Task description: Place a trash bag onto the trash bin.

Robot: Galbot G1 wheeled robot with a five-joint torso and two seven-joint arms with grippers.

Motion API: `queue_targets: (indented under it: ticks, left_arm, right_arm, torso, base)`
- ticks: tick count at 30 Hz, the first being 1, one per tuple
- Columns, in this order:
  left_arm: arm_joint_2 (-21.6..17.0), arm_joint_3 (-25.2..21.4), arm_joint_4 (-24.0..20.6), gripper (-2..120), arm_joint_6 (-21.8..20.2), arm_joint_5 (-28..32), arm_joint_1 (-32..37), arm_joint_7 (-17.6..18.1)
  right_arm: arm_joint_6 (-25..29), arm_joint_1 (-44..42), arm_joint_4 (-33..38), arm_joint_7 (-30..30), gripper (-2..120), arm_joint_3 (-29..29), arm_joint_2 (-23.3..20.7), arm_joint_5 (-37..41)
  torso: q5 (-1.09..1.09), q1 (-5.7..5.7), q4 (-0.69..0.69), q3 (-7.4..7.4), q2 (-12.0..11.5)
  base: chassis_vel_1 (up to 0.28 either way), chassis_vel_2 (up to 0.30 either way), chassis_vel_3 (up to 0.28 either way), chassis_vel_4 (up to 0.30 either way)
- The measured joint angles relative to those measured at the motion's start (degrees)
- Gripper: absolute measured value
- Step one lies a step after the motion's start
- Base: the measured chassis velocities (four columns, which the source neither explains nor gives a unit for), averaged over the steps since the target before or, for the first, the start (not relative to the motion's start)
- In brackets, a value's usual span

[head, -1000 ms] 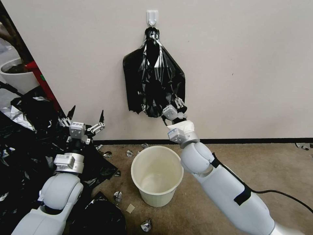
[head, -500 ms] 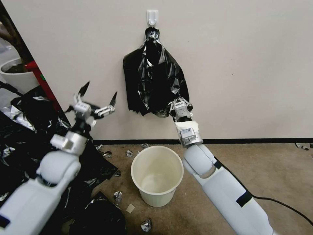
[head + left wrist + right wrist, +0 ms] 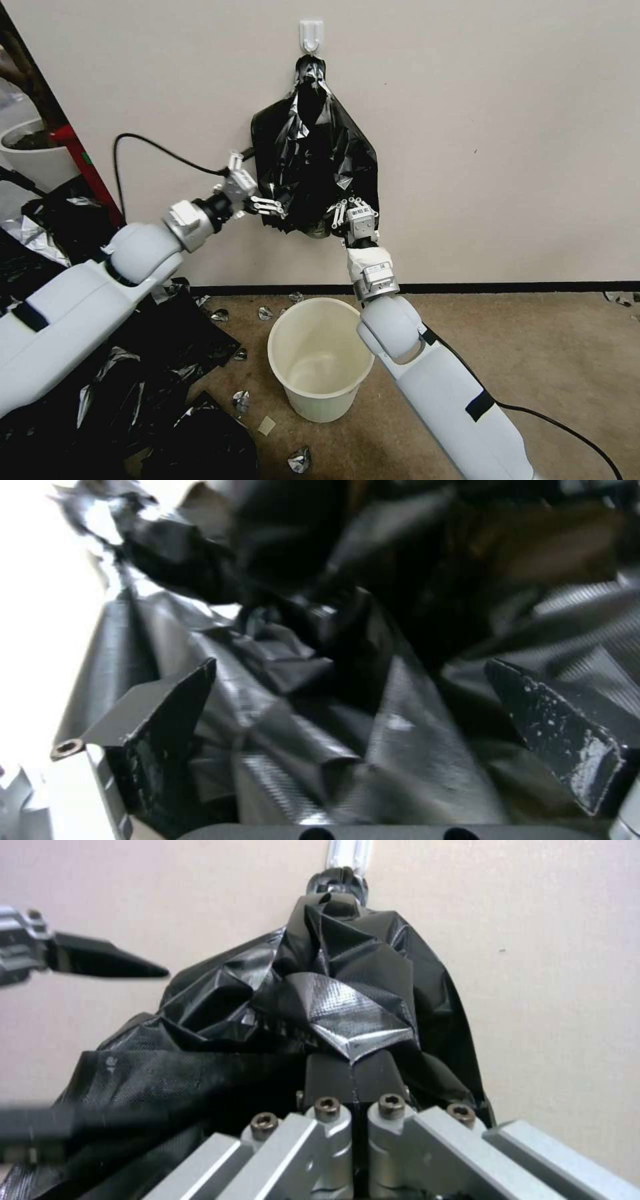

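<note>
A kite-shaped black bundle (image 3: 313,160) hangs by its knot from a white wall hook (image 3: 311,33). At its lower edge my right gripper (image 3: 353,205) points up and is shut on a glossy wrinkled sheet, the trash bag (image 3: 347,1025), which lies against the bundle. In the right wrist view the shut fingertips (image 3: 353,1065) pinch that plastic. My left gripper (image 3: 268,203) is open at the bundle's lower left edge. In the left wrist view its fingers (image 3: 167,700) stand wide apart on either side of black plastic. The cream trash bin (image 3: 327,400) stands upright and empty on the carpet below.
A big heap of black bags (image 3: 67,333) covers the floor at the left. A white plant pot (image 3: 33,157) stands behind it. Crumpled foil scraps (image 3: 240,400) lie on the carpet around the bin. The floor to the right is bare carpet.
My left arm has swung up and to the right, from over the heap to the bundle's lower left edge. The right gripper has shifted slightly left under the bundle.
</note>
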State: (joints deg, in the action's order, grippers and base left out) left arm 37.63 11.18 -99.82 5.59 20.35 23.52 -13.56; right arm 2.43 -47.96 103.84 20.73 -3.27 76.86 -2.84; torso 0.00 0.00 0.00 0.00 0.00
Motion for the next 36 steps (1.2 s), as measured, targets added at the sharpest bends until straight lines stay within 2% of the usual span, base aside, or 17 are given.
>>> queue_targets:
  ticks: [4,5,6,10,12,13,16,17,20,21,24,25,28,32,34,35,36]
  left_arm:
    - [0.61,-0.4,0.49,87,-1.27,-2.42,0.14,-1.13]
    - [0.8,-0.7,0.54,80,-1.97,-3.09,0.34,-1.21]
    - [0.8,-0.7,0.54,80,-1.97,-3.09,0.34,-1.21]
    - [1.41,-2.02,0.14,65,-5.48,-4.25,1.36,-1.24]
    - [1.98,-2.65,-0.12,55,-7.0,-4.36,2.06,-1.21]
    - [1.98,-2.65,-0.12,55,-7.0,-4.36,2.06,-1.21]
    - [2.58,-4.04,-0.81,40,-9.77,-4.14,3.56,-0.94]
    - [2.58,-4.04,-0.81,40,-9.77,-4.14,3.56,-0.94]
    - [2.72,-5.7,-1.89,26,-12.8,-3.5,5.41,-0.65]
    - [2.72,-5.7,-1.89,26,-12.8,-3.5,5.41,-0.65]
    - [2.47,-7.59,-3.08,12,-14.63,-3.03,7.57,0.17]
    - [2.47,-7.59,-3.08,12,-14.63,-3.03,7.57,0.17]
    - [2.12,-10.81,-5.52,0,-14.83,-1.14,11.5,1.54]
    - [2.25,-14.4,-8.67,0,-12.83,1.5,16.36,3.1]
    - [3.28,-19.85,-12.52,0,-9.7,3.56,23.23,5.48]
    - [3.28,-19.85,-12.52,0,-9.7,3.56,23.23,5.48]
    - [4.37,-22.8,-13.97,0,-8.56,3.78,27.13,6.38]
  right_arm:
    - [0.1,0.13,0.14,-0.19,0,0.08,0.11,-0.04]
    - [0.3,0.14,0.2,-0.22,0,0.22,0.1,-0.05]
    - [0.3,0.14,0.2,-0.22,0,0.22,0.1,-0.05]
    - [0.98,-0.06,0.85,-0.45,0,0.61,-0.18,0.01]
    - [1.4,-0.47,1.55,-0.8,0,0.93,-0.46,0.26]
    - [1.4,-0.47,1.55,-0.8,0,0.93,-0.46,0.26]
    - [2.1,-1.03,2.3,-1.54,0,1.31,-0.93,0.59]
    - [2.1,-1.03,2.3,-1.54,0,1.31,-0.93,0.59]
    - [2.32,-1.52,3.19,-1.93,0,1.38,-1.21,1.07]
    - [2.32,-1.52,3.19,-1.93,0,1.38,-1.21,1.07]
    - [2.95,-2.32,4.11,-2.5,0,1.57,-1.44,1.43]
    - [2.95,-2.32,4.11,-2.5,0,1.57,-1.44,1.43]
    - [4.75,-3.85,4.63,-3.38,0,2.18,-1.83,1.49]
    - [5.52,-6.02,5.4,-3.39,0,2.69,-2.24,2.01]
    - [5.99,-9.41,6.86,-2.06,0,3.04,-2.77,3.77]
    - [5.99,-9.41,6.86,-2.06,0,3.04,-2.77,3.77]
    - [6.18,-11.2,7.57,-1.29,0,3.22,-2.86,4.67]
  torso:
    - [0.0,0.0,0.01,0.0,0.0]
    - [0.0,0.0,0.0,0.0,0.0]
    - [0.0,0.0,0.0,0.0,0.0]
    - [0.01,0.0,0.01,0.0,0.0]
    - [0.0,0.0,0.0,0.0,0.0]
    - [0.0,0.0,0.0,0.0,0.0]
    - [0.0,0.0,0.0,0.0,0.0]
    - [0.0,0.0,0.0,0.0,0.0]
    - [0.01,0.0,0.0,0.0,0.0]
    - [0.01,0.0,0.0,0.0,0.0]
    - [0.01,0.0,0.0,-0.01,0.0]
    - [0.01,0.0,0.0,-0.01,0.0]
    - [0.01,0.0,0.0,0.0,0.0]
    - [0.0,0.0,0.01,0.0,0.0]
    - [0.01,-0.01,-0.01,-0.02,0.0]
    - [0.01,-0.01,-0.01,-0.02,0.0]
    - [0.01,0.0,-0.01,-0.01,0.0]
  base:
    - [0.0,0.0,0.0,0.0]
    - [0.0,0.0,0.0,0.0]
    - [0.0,0.0,0.0,0.0]
    - [0.0,0.0,0.0,0.0]
    - [0.0,0.0,0.0,0.0]
    - [0.0,0.0,0.0,0.0]
    - [0.0,0.0,0.0,0.0]
    - [0.0,0.0,0.0,0.0]
    - [0.0,0.0,0.0,0.0]
    - [0.0,0.0,0.0,0.0]
    - [0.0,0.0,0.0,0.0]
    - [0.0,0.0,0.0,0.0]
    - [0.0,0.0,0.0,0.0]
    - [0.0,0.0,0.0,0.0]
    - [0.0,0.0,0.0,0.0]
    - [0.0,0.0,0.0,0.0]
    - [0.0,0.0,0.0,0.0]
